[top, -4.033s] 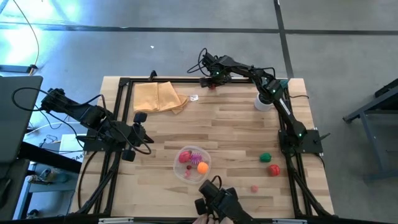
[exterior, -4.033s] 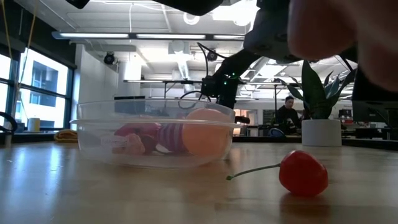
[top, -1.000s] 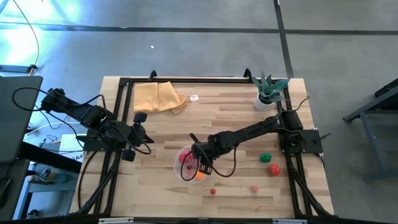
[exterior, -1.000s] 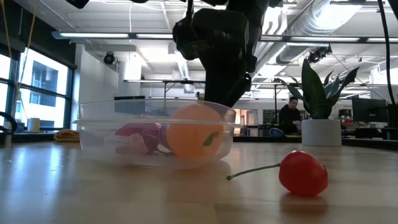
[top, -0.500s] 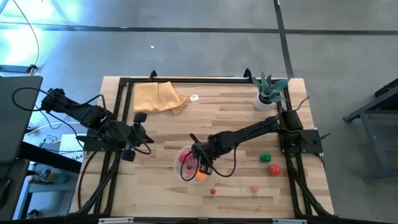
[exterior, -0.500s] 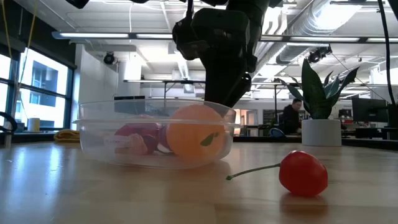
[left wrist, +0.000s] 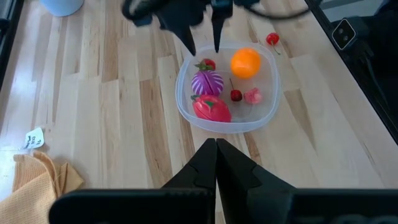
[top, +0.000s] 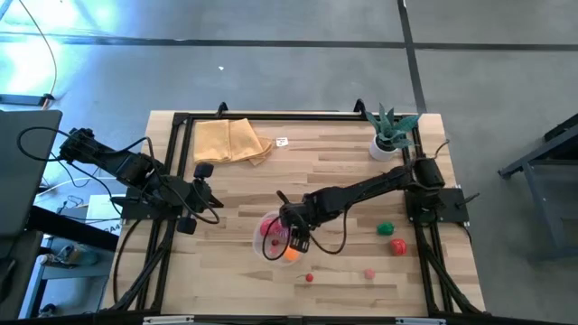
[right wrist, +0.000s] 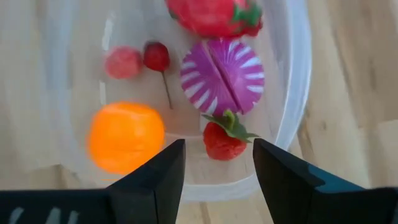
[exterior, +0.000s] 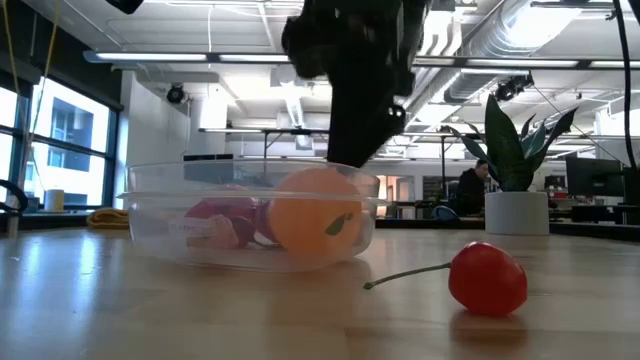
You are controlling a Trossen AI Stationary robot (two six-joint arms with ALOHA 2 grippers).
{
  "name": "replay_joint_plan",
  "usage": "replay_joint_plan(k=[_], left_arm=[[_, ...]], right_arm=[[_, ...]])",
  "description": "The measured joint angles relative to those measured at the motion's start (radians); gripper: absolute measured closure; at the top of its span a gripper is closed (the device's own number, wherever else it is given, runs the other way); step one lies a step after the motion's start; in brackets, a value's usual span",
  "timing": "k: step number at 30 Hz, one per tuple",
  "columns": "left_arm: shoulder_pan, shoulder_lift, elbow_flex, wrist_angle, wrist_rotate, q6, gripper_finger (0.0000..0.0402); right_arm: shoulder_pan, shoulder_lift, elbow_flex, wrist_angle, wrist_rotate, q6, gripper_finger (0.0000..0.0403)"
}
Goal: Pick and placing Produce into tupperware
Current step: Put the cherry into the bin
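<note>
Right gripper (right wrist: 214, 163) over tupperware (right wrist: 297, 93), fingers (right wrist: 155, 180) spread, gap empty, nothing pinched. Small strawberry (right wrist: 222, 138) sits in container right beneath gap, clear of both tips. Beside it in tub: orange (right wrist: 125, 137), purple striped piece (right wrist: 222, 76), cherry (right wrist: 156, 57), pink bit (right wrist: 123, 62), big red fruit (right wrist: 211, 14). Tupperware mid-table, near front edge (top: 280, 236). Loose cherry (exterior: 488, 279) on wood just beside tub. More produce out right: green piece (top: 386, 228), red piece (top: 396, 246). Left gripper (left wrist: 216, 163) parked at left table edge, fingers pressed together, holding nothing.
</note>
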Motion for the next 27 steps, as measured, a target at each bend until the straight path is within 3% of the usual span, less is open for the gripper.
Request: replay_joint_plan(k=[5, 11, 18, 27], left_arm=[[0.0, 0.0, 0.0, 0.0, 0.0, 0.0, 0.0401], [0.0, 0.0, 0.0, 0.0, 0.0, 0.0, 0.0401], [0.0, 0.0, 0.0, 0.0, 0.0, 0.0, 0.0401], [0.0, 0.0, 0.0, 0.0, 0.0, 0.0, 0.0401]], right_arm=[[0.012, -0.09, 0.0, -0.039, 0.055, 0.004, 0.0221], [0.103, -0.19, 0.001, -0.126, 0.233, 0.039, 0.0221], [0.265, -0.225, 0.001, -0.327, 0.514, 0.275, 0.0221], [0.356, -0.224, 0.001, -0.547, 0.58, 0.623, 0.0221]])
